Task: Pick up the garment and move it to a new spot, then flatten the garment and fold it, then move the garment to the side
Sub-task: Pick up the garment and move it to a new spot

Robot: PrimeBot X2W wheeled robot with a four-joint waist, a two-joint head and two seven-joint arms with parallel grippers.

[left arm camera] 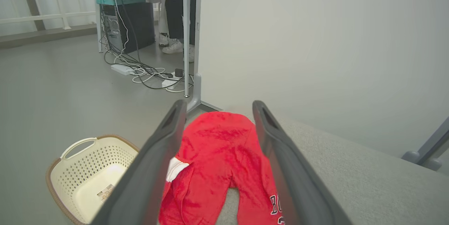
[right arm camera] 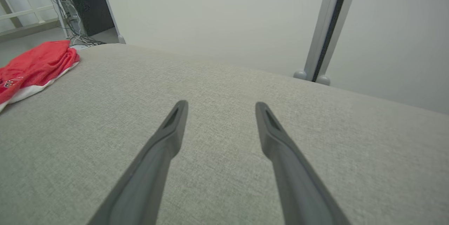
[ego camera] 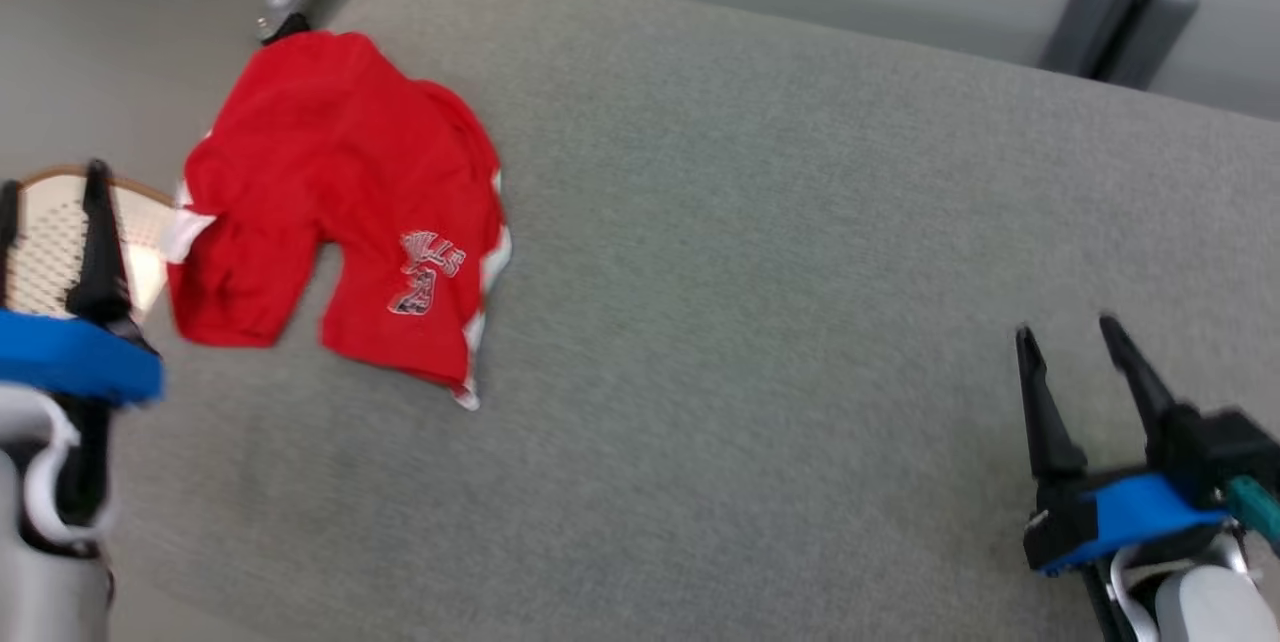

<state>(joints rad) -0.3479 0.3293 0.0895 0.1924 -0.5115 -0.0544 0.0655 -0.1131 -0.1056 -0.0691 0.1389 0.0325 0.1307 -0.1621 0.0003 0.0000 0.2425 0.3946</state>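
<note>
Grey fabric is seen covering the bench (ego camera: 800, 322), with pale floor and a light wall beyond it. At the bench's far left corner a red garment (ego camera: 340, 182) is laid, a pair of shorts, partly rumpled, with white side trim and printed lettering on one leg. On the floor just beside that corner a cream perforated basket (left arm camera: 66, 179) with a brown rim is noted.

The left gripper (ego camera: 52, 177) is held at the bench's left edge, fingers parted and empty; through its wrist view the shorts are framed between the two fingers, untouched. The right gripper (ego camera: 1065, 327) is held over bare fabric at the lower right, well apart from the garment, fingers likewise spread and holding nothing.

Under a desk in the background, a computer tower (left arm camera: 126, 25), loose cables (left arm camera: 147, 72) and a seated person's legs (left arm camera: 173, 14) are recorded.
</note>
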